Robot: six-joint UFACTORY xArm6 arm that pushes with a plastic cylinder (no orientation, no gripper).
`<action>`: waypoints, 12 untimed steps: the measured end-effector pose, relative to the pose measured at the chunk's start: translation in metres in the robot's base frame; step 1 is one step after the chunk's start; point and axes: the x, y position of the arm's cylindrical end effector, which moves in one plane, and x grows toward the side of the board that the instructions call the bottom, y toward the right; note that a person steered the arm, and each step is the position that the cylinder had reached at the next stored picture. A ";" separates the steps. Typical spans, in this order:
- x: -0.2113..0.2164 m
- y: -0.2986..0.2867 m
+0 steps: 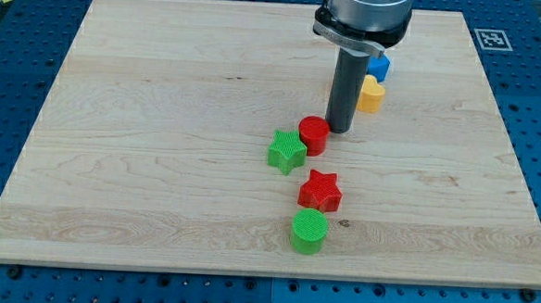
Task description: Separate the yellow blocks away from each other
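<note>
Our tip (339, 129), a bare rod holding nothing, touches the red cylinder (314, 134); the yellow heart (372, 95) sits just right, the only yellow block visible, so we must next reach it.

Only one yellow block visible: small yellow heart-shaped plastic block (372, 95), lying flat on the wooden board in the upper right of centre. Lobes point toward the view's top, ribbed top face, orange-yellow sides. Its left edge is partly hidden behind the dark rod. Its top edge sits right against a blue block; can't tell if they touch. Second yellow block isn't visible from this view.
</note>
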 end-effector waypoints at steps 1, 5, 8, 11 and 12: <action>-0.015 0.007; -0.071 0.054; -0.126 0.084; -0.077 0.046; -0.056 0.024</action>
